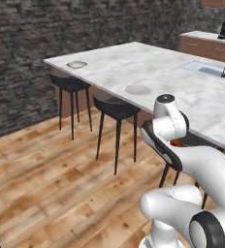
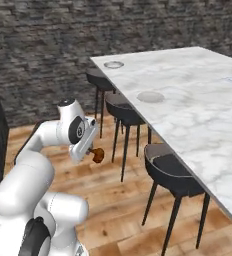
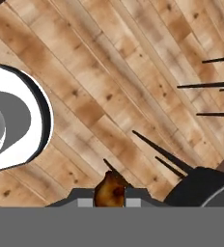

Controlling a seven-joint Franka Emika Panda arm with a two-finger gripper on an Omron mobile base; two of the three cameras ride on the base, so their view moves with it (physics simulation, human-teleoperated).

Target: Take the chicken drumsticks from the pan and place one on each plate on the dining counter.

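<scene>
A: One drumstick point(image 2: 97, 154) sits clamped between the fingers point(image 3: 110, 192), held out over the wooden floor point(image 1: 46, 164), off to the side of the table point(image 1: 182, 82)

B: How tight is the grip?

A: The fingers are closed right onto it; in the hand view the brown meat shows squeezed between the two dark tips

B: And the plates?

A: Two plates on the marble table top. The near plate point(image 2: 150, 96) lies close to the edge above the stools, the far plate point(image 2: 113, 64) close to the corner. Both look bare

B: Where is the arm relative to them?

A: Folded, well apart from both plates, with the drumstick higher than the table top and beside the black stools point(image 2: 170, 172)
</scene>
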